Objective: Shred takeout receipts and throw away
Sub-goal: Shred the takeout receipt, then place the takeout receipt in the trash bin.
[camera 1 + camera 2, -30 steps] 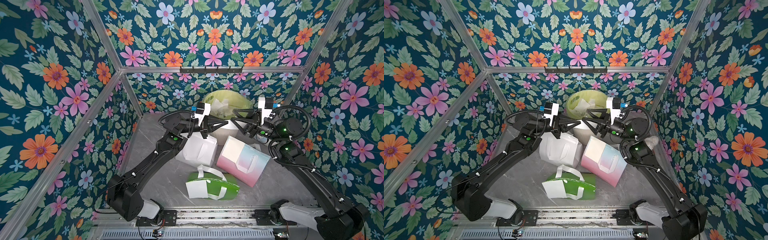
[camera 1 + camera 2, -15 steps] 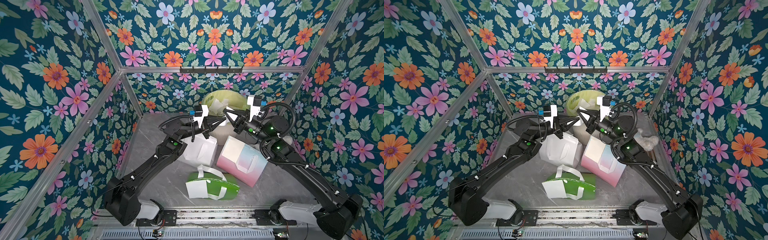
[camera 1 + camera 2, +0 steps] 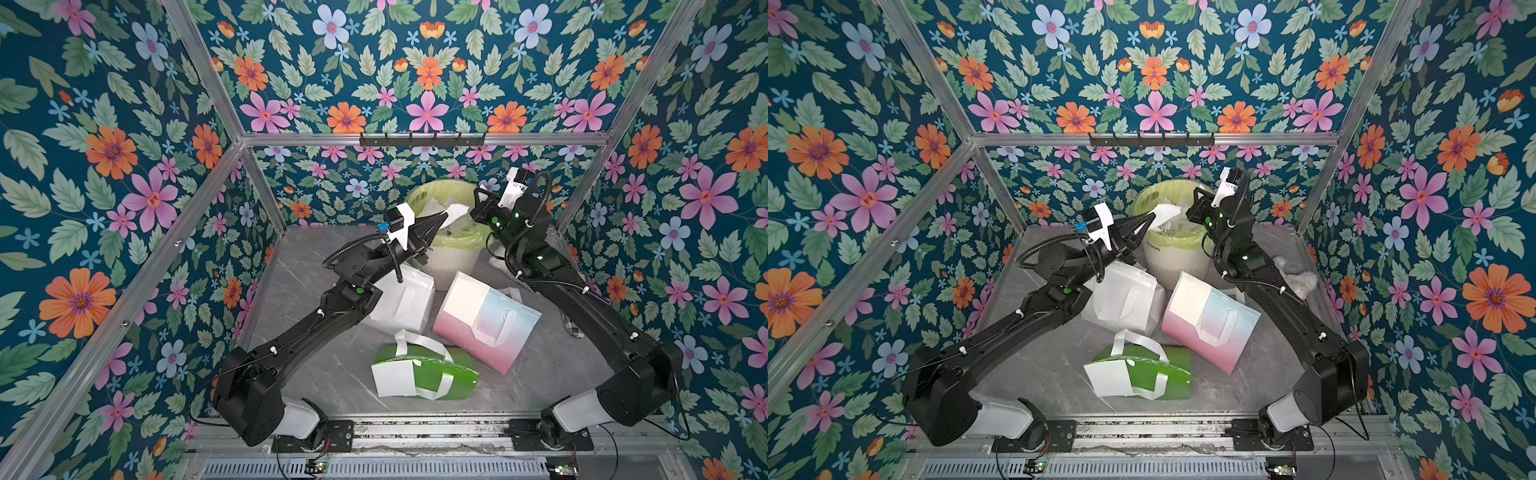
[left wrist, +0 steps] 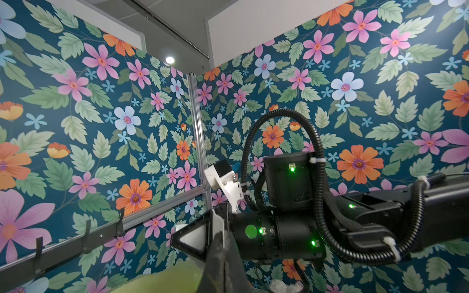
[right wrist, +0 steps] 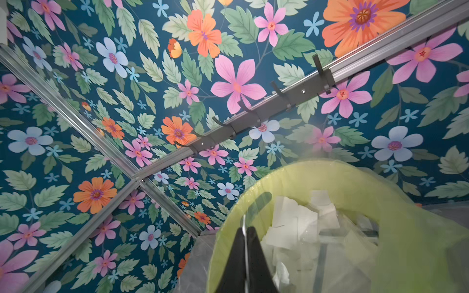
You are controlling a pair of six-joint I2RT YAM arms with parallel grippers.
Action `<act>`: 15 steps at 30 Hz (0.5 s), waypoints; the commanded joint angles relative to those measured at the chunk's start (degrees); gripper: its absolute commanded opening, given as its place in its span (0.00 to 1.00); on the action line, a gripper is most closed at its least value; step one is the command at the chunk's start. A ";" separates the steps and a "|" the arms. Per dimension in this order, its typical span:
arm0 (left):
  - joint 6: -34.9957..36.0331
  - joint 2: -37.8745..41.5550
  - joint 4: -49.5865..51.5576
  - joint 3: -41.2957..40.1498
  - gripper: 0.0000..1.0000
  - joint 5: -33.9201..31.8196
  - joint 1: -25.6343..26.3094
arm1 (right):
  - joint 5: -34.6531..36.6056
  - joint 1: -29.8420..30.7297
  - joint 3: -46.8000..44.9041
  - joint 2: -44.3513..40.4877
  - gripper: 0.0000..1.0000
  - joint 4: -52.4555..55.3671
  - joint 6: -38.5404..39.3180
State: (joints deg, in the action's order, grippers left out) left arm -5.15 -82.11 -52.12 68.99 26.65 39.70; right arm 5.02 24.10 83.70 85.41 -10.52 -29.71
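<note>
My left gripper hangs over the bin, shut on a torn white piece of a takeout receipt. In the left wrist view the piece sticks out from the shut left gripper. My right gripper faces it across the bin's rim. It is shut, with a thin white paper edge between its fingers. Whether both hold the same piece I cannot tell. One whole receipt lies on the pink bag, another on the green bag.
The bin has a yellow-green liner and holds several torn white scraps. A white fabric bag leans under my left forearm. A black hook rail runs along the back frame. Floral walls close in on three sides.
My right gripper went from open to shut on paper beside the left fingertips, then drew back to the right over the bin. The left gripper stayed shut and rose slightly.
</note>
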 commanded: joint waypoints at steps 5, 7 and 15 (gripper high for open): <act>0.14 -8.47 9.87 9.16 0.00 -5.40 -2.90 | -7.44 -0.12 2.69 1.66 0.00 -1.71 4.03; 0.17 -12.47 13.01 13.52 0.00 -6.22 -4.11 | -8.23 -0.10 3.52 2.78 0.00 -1.76 4.99; -0.91 -26.26 19.33 28.21 0.00 -4.67 -7.19 | -8.10 -0.42 11.19 11.40 0.00 4.18 9.61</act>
State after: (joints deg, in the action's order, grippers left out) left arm -5.65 -106.06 -35.42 94.19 21.71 32.97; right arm -3.05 23.86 93.43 94.50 -8.27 -22.55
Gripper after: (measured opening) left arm 0.049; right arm 0.068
